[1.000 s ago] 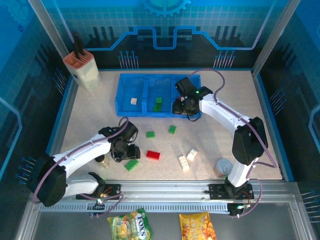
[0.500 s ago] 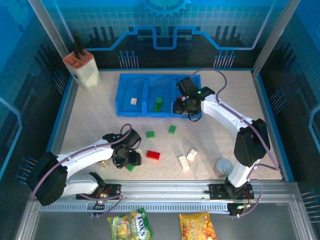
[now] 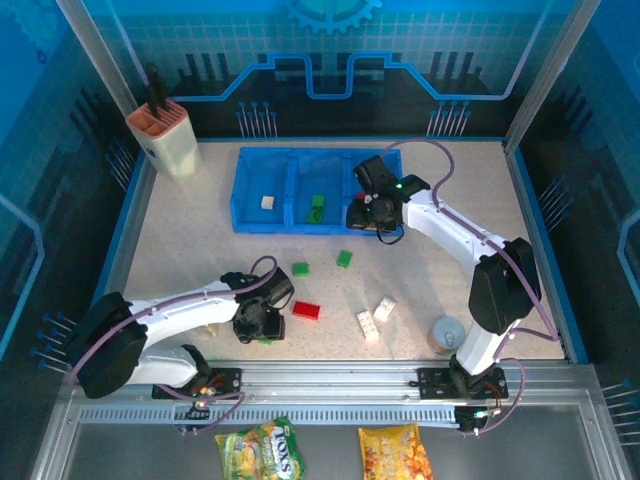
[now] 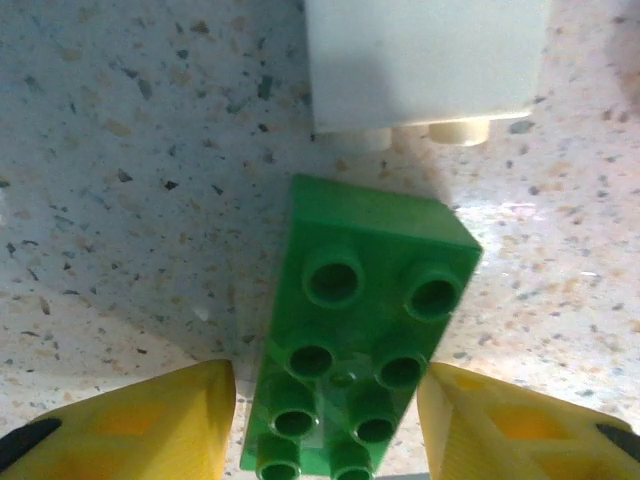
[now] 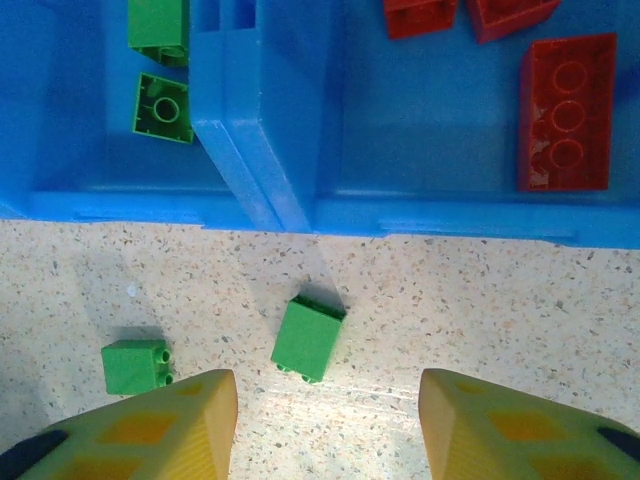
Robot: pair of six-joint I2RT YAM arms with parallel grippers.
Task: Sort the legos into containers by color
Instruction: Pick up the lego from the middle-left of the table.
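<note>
Near the front edge, my left gripper (image 4: 327, 425) stands apart astride a green lego (image 4: 360, 320) lying studs-up (thin gaps either side), with a cream lego (image 4: 425, 60) just beyond. My right gripper (image 5: 328, 425) hangs spread and empty at the blue tray's (image 5: 260, 200) near wall, red legos (image 5: 565, 110) inside.

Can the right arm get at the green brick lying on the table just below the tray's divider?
Probably yes. That green brick lies alone on the bare table just ahead of the open right gripper, apart from the tray wall, with nothing in between.
</note>
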